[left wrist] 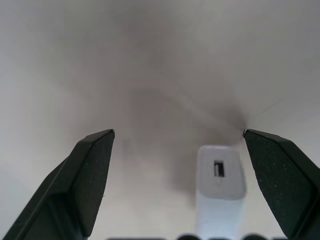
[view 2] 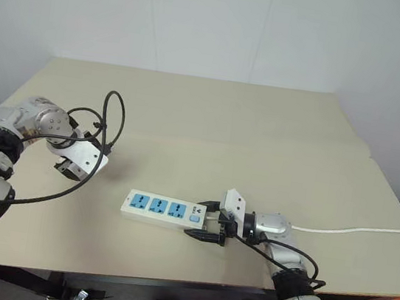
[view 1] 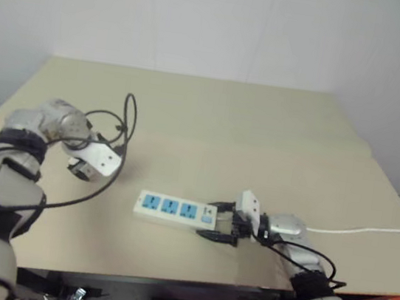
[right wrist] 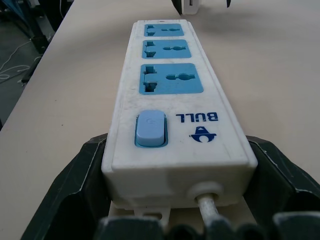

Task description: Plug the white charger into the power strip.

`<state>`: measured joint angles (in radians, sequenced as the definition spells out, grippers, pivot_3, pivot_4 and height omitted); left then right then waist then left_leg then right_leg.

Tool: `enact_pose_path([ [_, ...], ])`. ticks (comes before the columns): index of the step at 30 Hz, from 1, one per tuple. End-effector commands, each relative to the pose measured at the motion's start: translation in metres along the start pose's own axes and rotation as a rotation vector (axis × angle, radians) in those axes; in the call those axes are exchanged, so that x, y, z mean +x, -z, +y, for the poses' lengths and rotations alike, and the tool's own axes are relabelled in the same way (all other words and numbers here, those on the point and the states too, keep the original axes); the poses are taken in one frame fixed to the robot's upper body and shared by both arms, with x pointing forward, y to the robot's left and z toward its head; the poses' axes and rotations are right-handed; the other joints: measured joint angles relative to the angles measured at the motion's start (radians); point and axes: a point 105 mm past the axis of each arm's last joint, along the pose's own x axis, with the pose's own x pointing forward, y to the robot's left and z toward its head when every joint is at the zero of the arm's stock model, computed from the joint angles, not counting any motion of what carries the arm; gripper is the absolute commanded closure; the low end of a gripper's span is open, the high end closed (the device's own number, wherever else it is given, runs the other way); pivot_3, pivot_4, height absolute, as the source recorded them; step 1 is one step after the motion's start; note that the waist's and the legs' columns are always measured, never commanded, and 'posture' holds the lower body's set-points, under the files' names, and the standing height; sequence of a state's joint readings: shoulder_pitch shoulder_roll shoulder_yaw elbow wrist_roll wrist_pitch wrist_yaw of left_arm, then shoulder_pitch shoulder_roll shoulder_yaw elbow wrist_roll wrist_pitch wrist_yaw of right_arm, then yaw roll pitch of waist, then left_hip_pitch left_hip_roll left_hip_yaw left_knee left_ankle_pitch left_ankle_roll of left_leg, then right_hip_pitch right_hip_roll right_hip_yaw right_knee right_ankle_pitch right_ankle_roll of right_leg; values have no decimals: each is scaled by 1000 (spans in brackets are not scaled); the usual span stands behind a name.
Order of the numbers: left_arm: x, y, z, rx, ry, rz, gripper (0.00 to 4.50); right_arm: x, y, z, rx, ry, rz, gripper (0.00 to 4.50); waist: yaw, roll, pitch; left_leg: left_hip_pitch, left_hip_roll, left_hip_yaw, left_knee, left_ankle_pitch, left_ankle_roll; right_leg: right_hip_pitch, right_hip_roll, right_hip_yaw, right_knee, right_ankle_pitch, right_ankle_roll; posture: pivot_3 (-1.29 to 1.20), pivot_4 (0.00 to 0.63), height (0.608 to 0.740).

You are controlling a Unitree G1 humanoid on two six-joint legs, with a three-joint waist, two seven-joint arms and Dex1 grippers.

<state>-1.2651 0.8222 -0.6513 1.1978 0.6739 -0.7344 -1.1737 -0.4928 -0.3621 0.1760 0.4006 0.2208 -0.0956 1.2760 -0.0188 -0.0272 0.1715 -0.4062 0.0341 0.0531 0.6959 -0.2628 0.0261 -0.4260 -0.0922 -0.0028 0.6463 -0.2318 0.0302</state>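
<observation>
Here the white charger (left wrist: 220, 175) stands on the tan table (view 1: 262, 129), seen in the left wrist view between the two black fingers (left wrist: 85, 175) of the left gripper (left wrist: 177, 132). Its upper face carries a small rectangular port, and neither finger touches it; the charger sits nearer one finger than the other. That gripper is spread wide and grips nothing, pointing steeply down at the table on the left side of the scene.

The power strip (view 1: 175, 210) lies flat near the front edge of the table, right of the left gripper and apart from it, its three blue socket faces turned up. All three sockets are bare. Its switch end, with a pale blue rocker switch (right wrist: 150, 128) and a blue logo, points to the robot's right, and the thin white cord (view 1: 367, 232) runs from that end off toward the right edge of the table.

The right gripper (view 1: 223, 222) lies nearly level and points left, its fingers set on either side of the strip's switch end, grasping it.
</observation>
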Motion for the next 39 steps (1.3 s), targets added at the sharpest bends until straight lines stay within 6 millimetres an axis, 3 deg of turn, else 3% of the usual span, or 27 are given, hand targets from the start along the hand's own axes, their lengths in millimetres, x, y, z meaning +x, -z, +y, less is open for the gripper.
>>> enact_pose_path([
  [1,-12,11,3,-14,-7,49,0,-2,-18,-4,-38,25,-66,1089,1,0,0,0,0,0,0,0,0,0,0,0,0,0,0,0,150,740],
  [16,-3,24,-11,-47,43,124,0,-5,-18,-5,-31,83,-70,1089,3,0,0,0,0,0,0,0,0,0,0,0,0,0,0,0,150,740],
  [32,3,4,-6,-73,62,10,0,-10,-17,-3,-23,105,-61,1089,5,0,0,1,-1,0,1,0,0,1,-1,0,1,0,0,0,150,740],
  [35,3,4,-7,-77,72,3,559,-10,-17,-3,-23,106,-62,1089,5,0,0,1,-1,0,1,0,0,1,-1,0,1,0,0,0,150,740],
  [39,3,4,-8,-109,73,-13,1816,-10,-16,-2,-23,108,-61,1089,8,0,0,1,-1,0,1,0,0,1,-1,0,1,0,0,0,150,740],
])
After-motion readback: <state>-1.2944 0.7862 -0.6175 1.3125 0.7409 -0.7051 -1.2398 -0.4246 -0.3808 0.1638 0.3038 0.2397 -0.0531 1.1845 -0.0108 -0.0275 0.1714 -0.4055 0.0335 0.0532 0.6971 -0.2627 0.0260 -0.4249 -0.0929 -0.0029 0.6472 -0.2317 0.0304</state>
